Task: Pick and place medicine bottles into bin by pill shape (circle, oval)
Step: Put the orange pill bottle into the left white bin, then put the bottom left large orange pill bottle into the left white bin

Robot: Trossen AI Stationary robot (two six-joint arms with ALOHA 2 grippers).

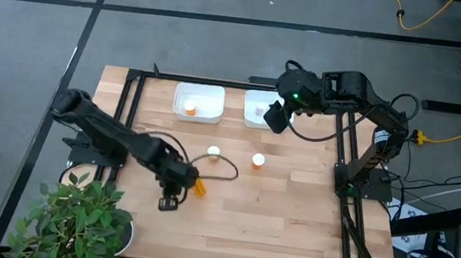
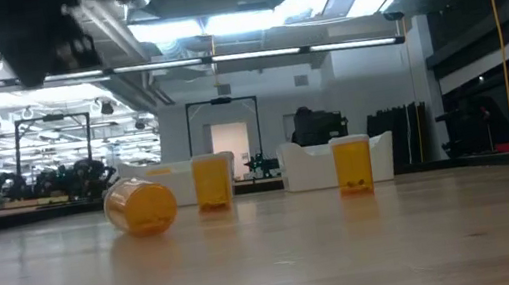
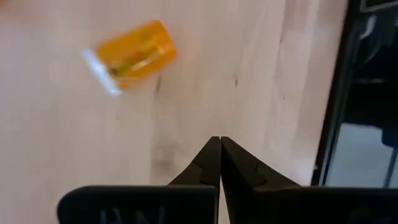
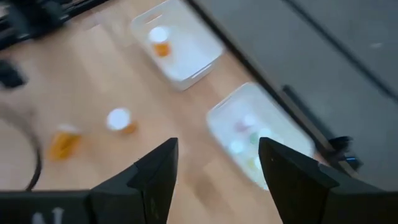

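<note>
Medicine bottles are scattered across the wooden table: one small orange cylindrical bottle with a white cap (image 1: 199,187) lies on its side near the table's middle, just beside the left gripper (image 1: 170,202), whose fingers are pressed together and hold nothing. In the left wrist view the tipped bottle (image 3: 132,55) rests with its long axis flat on the wood, cap end (image 3: 99,70) pointing away from the closed fingertips at a slant. Two more orange bottles stand upright farther off, one (image 1: 212,153) left of the other (image 1: 258,159). A round body on its side could roll if nudged, so closed jaws coming down on it would likely push it away rather than catch it; they would need to part first and straddle it across the axis. At the far edge, the left white plastic bin (image 1: 198,102) holds one orange bottle, and the right white bin (image 1: 258,110) sits under the right gripper (image 4: 217,158), whose fingers stand apart and empty above it.
</note>
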